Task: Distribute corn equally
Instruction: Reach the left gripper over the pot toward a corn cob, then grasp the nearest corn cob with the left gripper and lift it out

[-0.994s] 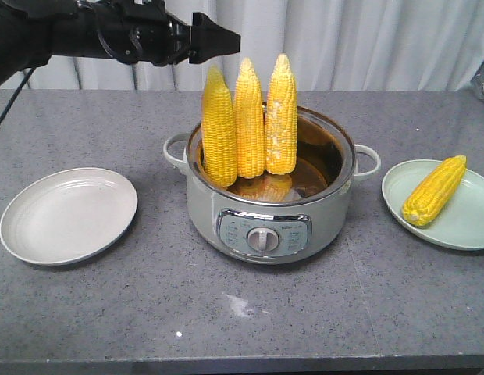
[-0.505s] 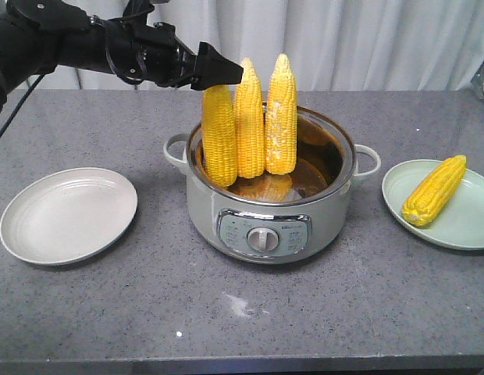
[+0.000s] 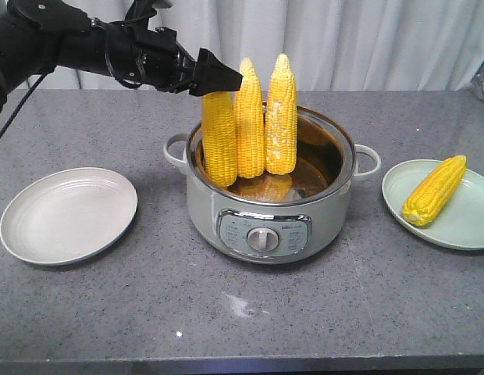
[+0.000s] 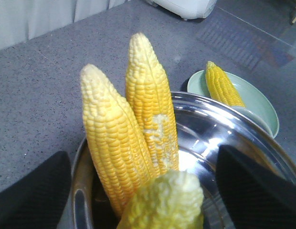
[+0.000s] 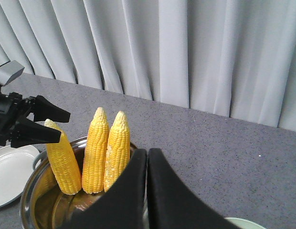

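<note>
Your left claw (image 5: 63,126) hangs over the left side of the pot (image 3: 269,211), its fingers spread wide. The tip of the left cob (image 3: 219,141) stands between them. In the left wrist view there is a clear gap on each side of that tip, so the claw grips nothing. The arm reaches in from the far left, above the desk (image 3: 242,312).

Three cobs stand upright in the pot, points up, leaning against its far-left rim. The left cob is just beside the middle cob (image 3: 249,125), and the right cob (image 3: 281,117) touches the middle one on its other side. The right cob has whitish patches among its kernels. The inside of the pot is shiny metal, and there is a dial on its near wall.

The fourth cob (image 3: 434,190) lies on the green plate (image 3: 468,226) at the right of the pot, with its point aimed far-right. A pale plate (image 3: 68,215) sits on the desk to the left of the pot, well apart from it, with no corn on it.

Your right claw (image 5: 147,155) has its fingers pressed together and nothing between them. It is raised on the right side of the pot, and the front view does not show it. A grey curtain (image 3: 367,39) hangs behind the far edge of the desk.
</note>
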Controlling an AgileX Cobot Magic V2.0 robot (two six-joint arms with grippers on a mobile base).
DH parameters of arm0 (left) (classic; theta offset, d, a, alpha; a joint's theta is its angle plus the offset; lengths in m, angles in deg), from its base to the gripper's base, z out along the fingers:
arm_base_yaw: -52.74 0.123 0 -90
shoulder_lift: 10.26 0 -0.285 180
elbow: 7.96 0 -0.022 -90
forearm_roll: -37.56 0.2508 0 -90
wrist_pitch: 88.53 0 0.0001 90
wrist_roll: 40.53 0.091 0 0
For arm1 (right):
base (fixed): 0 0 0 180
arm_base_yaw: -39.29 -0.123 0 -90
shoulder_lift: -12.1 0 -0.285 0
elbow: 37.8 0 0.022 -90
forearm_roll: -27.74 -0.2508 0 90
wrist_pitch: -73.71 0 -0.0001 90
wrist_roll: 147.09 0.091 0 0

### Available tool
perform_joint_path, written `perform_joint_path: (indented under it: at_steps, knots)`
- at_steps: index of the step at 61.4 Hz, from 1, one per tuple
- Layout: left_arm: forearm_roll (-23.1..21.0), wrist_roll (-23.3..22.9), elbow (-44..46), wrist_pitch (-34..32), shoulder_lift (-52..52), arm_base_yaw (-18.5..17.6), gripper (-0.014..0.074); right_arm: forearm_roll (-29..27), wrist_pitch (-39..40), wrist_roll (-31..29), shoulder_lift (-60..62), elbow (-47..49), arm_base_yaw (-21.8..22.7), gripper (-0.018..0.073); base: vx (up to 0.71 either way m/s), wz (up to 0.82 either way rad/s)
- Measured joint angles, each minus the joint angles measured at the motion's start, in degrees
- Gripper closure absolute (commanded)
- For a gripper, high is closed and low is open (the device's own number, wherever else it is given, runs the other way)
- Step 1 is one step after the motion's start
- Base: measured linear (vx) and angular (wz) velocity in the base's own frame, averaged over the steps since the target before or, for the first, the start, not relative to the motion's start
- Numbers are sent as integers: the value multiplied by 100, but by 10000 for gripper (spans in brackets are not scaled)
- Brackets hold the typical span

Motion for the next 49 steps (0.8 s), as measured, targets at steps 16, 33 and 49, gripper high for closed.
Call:
perform_joint_path:
  at_steps: [16, 33, 49]
  knots:
    - [0, -5, 0, 5, 0, -4, 415, 0, 0, 0, 0, 0, 0, 568, 0, 0]
    - [-29, -5, 0, 109, 0, -6, 605, 0, 0, 0, 0, 0, 0, 568, 0, 0]
    - [-54, -5, 0, 191, -364, -6, 605, 0, 0, 5, 0, 0, 0, 568, 0, 0]
